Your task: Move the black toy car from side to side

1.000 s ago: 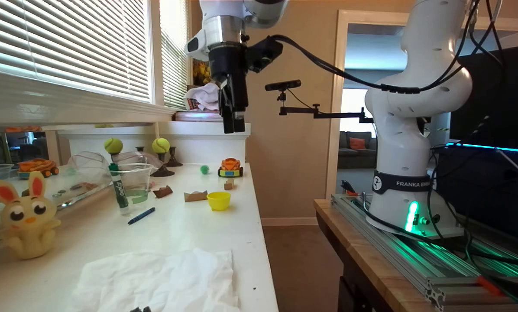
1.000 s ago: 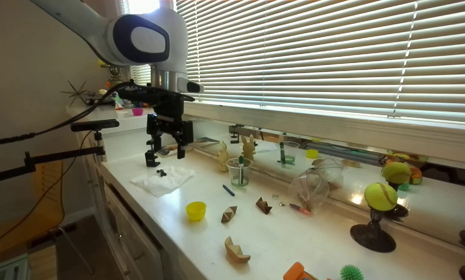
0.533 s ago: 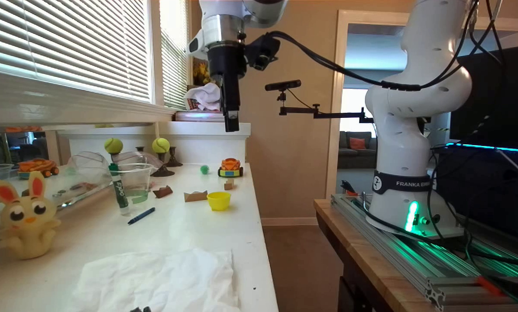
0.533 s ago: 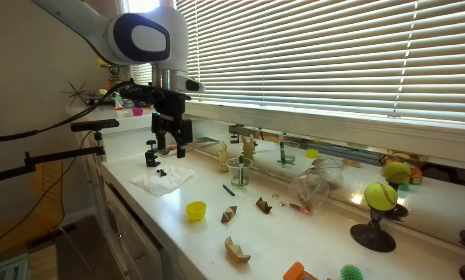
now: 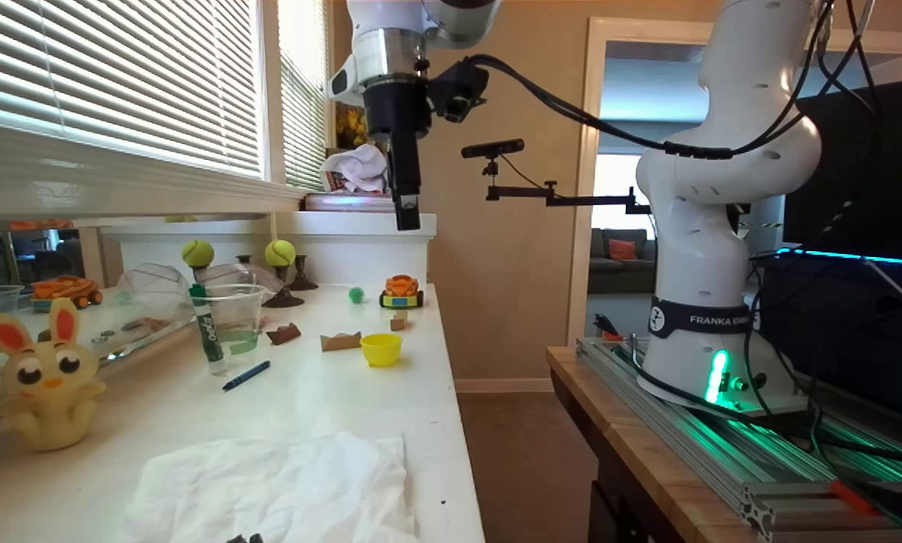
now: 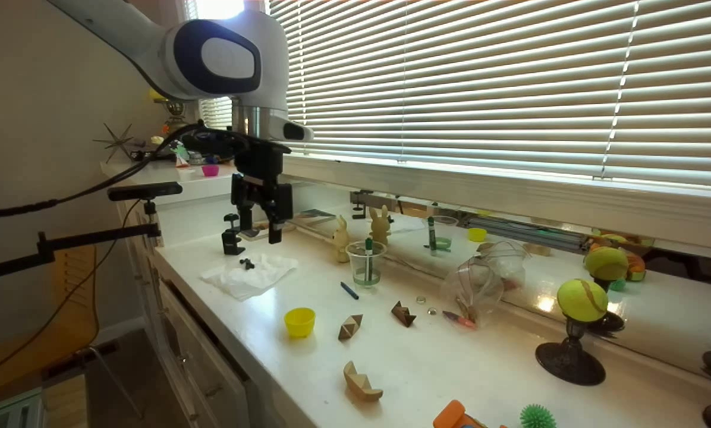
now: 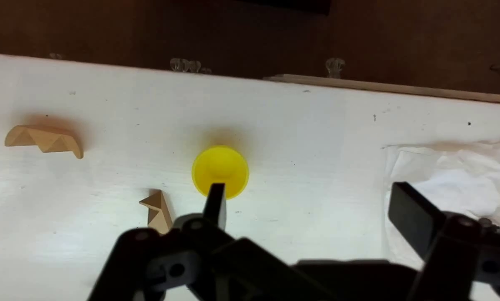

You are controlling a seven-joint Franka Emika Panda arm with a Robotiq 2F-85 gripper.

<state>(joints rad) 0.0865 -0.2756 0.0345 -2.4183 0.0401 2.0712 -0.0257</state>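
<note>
The black toy car (image 6: 247, 264) is a tiny dark blocky shape on the crumpled white cloth (image 6: 254, 286). In an exterior view only the top of the car (image 5: 245, 538) shows at the bottom edge. In the wrist view dark, shiny parts of the car (image 7: 496, 225) show at the right edge, partly hidden by a finger. My gripper (image 6: 260, 232) is open and empty, high above the counter. It also shows edge-on in an exterior view (image 5: 407, 219). In the wrist view the fingers (image 7: 312, 209) stand wide apart, with bare counter between them.
A yellow cup (image 7: 220, 170) lies under the left finger in the wrist view. Wooden pieces (image 6: 351, 327), a dark pen-like stick (image 6: 349, 290), a clear cup with a marker (image 6: 366, 267) and a bunny figure (image 5: 50, 377) stand about. A black clamp (image 6: 232, 241) is beyond the cloth.
The gripper has turned about its vertical axis, so its fingers line up edge-on in an exterior view. It has barely shifted in the last half second. The toy car has not moved.
</note>
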